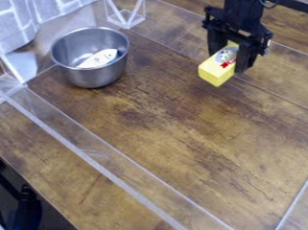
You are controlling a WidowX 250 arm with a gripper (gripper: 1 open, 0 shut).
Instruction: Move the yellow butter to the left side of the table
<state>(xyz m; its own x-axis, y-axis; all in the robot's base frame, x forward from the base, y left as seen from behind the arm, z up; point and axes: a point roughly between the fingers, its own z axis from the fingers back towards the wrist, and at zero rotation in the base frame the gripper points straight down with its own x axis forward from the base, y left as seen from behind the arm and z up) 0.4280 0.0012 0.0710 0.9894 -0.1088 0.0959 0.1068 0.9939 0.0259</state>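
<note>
Black robot hand [235, 55] points down, clamped on the yellow butter block [219, 70] low over the brown wooden worktop [182, 137]. Left of the hand sits a steel bowl [87, 56]; a shallow grip could let the butter slip.

Black robot arm, only its lower end in view at the top edge. Matte black pincer [236, 55] with a blocky rectangular body and two straight, flat black fingers [256, 52] hanging from it. Dark wrist segment above, roughly square in section, cut off by the frame. A dark horizontal bar runs off to the right near the top. No markings readable at this size.
</note>
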